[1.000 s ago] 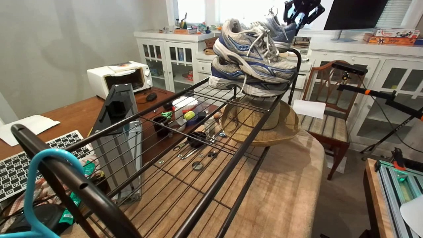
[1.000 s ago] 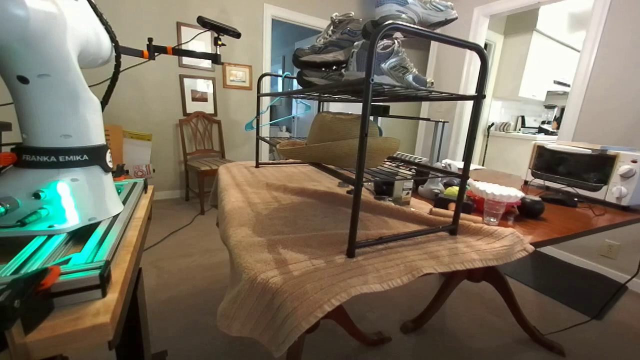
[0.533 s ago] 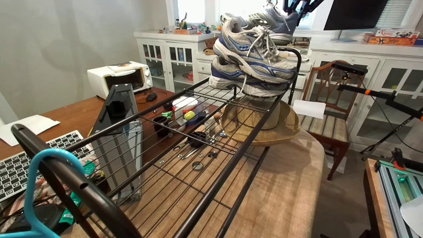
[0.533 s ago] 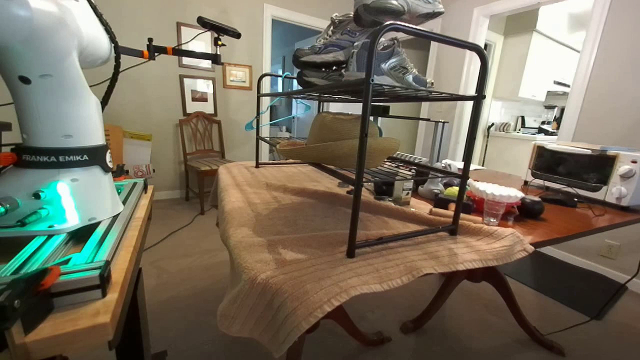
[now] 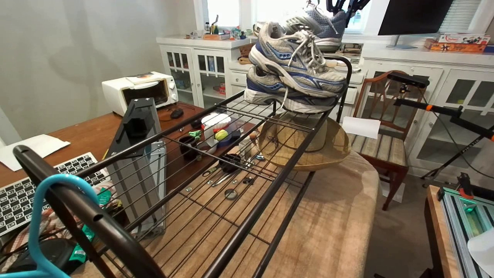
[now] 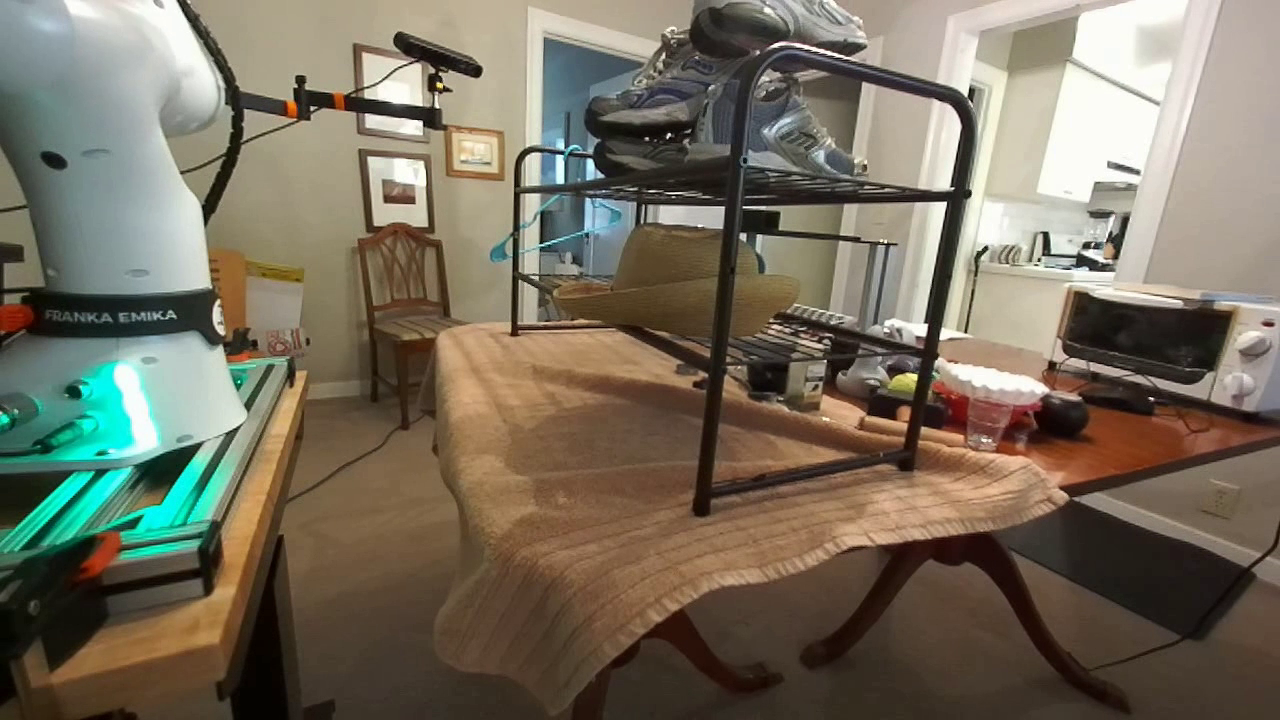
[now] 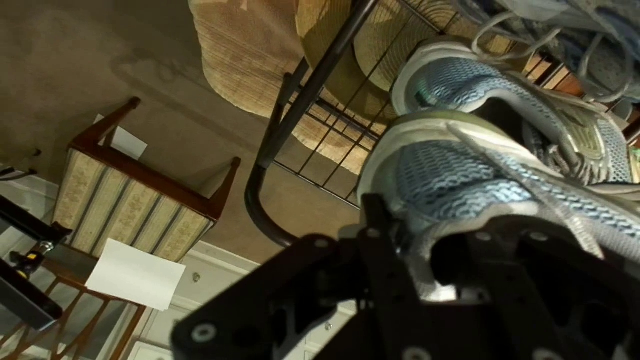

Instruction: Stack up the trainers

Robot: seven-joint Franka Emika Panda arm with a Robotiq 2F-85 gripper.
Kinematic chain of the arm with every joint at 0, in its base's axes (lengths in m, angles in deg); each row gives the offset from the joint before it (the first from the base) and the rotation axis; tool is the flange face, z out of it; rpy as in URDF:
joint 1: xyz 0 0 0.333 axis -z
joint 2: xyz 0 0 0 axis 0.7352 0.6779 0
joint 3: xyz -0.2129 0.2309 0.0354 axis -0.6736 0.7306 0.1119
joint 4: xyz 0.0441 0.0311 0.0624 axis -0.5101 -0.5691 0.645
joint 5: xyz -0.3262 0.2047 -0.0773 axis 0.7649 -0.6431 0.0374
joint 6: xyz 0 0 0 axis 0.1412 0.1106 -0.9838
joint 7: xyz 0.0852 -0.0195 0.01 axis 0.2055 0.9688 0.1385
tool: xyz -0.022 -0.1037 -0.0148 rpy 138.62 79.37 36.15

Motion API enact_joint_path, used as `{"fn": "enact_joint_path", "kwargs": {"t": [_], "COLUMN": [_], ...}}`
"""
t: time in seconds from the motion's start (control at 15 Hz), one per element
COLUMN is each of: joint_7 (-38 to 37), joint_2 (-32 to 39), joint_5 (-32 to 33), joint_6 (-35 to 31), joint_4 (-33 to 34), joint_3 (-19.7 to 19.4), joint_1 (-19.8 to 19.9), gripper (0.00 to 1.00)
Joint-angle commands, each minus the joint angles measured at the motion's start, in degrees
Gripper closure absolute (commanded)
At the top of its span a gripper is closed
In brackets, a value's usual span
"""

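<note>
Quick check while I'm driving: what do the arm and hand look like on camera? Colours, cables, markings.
In an exterior view, the arm is white and smoothly rounded, with a black ribbed cable along its edge. A black band reads FRANKA EMIKA in white; a green glow shows below it. The hand is black, angular and jointed, with pale round screw heads.

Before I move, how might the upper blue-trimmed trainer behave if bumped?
The upper blue-trimmed trainer may slide or tip, being perched on the lower trainer. Its mesh sides would probably give, while the thick sole looks likely to stay stiffer.
</note>
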Motion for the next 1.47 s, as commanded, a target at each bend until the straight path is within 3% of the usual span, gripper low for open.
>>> {"fn": "enact_joint_path", "kwargs": {"t": [0.0, 0.6, 1.4], "joint_7": [-3.5, -11.1, -11.1], "joint_2": [2.8, 6.0, 9.5], "joint_5": [1.2, 2.0, 0.2], "joint_6": [3.7, 4.9, 8.8], "joint_4": [4.1, 6.0, 9.9], "joint_3": [0.5, 0.8, -0.1], "joint_1": [-1.4, -3.6, -4.4], "gripper": [0.96, 0.96, 0.96]}}
